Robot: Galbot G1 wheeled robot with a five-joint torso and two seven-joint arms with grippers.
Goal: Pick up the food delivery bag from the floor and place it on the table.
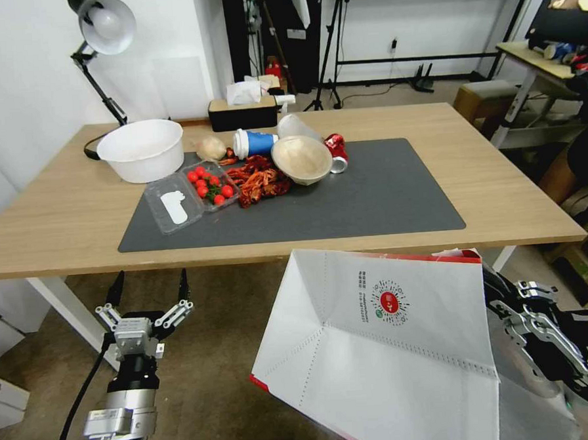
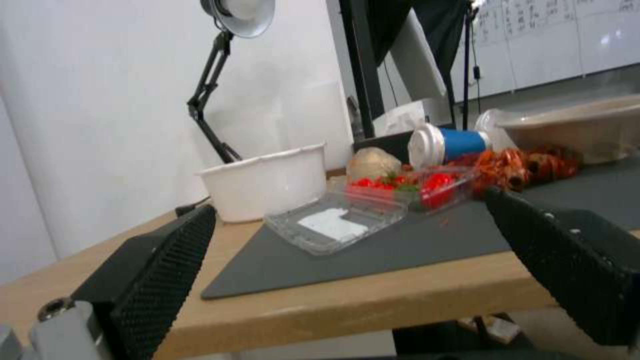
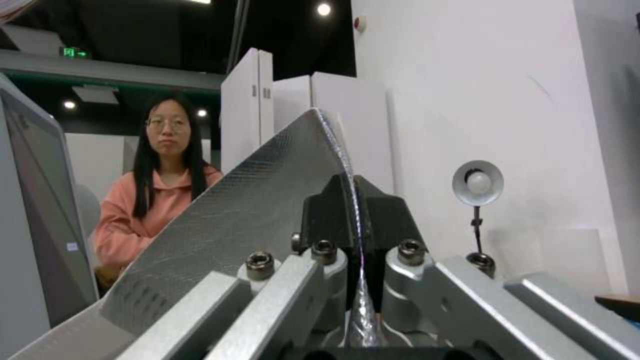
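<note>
White and red-edged, the food delivery bag (image 1: 386, 346) is hanging off the floor before the bench (image 1: 503, 189), the right gripper (image 3: 357, 220) fingers clenching its wall, the left gripper (image 1: 150, 293) waiting released; next, I judge, it needs lifting over the edge.
</note>
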